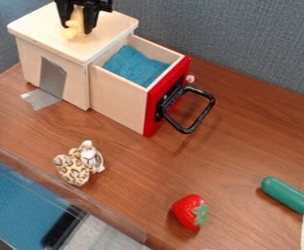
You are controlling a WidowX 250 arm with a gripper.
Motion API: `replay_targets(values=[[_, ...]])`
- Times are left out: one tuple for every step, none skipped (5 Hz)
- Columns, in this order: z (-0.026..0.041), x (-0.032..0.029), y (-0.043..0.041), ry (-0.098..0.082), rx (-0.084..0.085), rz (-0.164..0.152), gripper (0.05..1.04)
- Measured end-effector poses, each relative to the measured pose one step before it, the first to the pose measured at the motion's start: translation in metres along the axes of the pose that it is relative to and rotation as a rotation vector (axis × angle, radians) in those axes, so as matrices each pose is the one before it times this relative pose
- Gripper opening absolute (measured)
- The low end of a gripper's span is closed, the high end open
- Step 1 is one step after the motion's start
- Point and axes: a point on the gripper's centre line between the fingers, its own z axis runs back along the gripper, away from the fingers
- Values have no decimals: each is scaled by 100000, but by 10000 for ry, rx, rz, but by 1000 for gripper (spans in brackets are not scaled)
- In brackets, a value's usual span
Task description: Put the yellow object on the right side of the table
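At the top edge, over the wooden box's lid, the black gripper [78,25] points down with its fingers closed around the pale yellow object [75,29]. The object's lower end sticks out between the fingertips, low over the lid; whether it touches the wood I cannot tell. The brown wooden table [232,146] spreads out below and to the right of the box.
The wooden box [43,29] has its drawer [118,97] pulled out, with blue lining, a red front and a black handle [203,114]. A leopard-print plush [74,168], a strawberry [187,210] and a green capsule-shaped object [288,196] lie on the table.
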Motion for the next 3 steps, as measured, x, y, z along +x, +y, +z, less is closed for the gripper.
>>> replay_targets(values=[[170,68,-2038,-65,-281,-268,295],[2140,-405,-4024,-555,-533,-595,250],[967,-330,-4674,-148,-484,-746,248]])
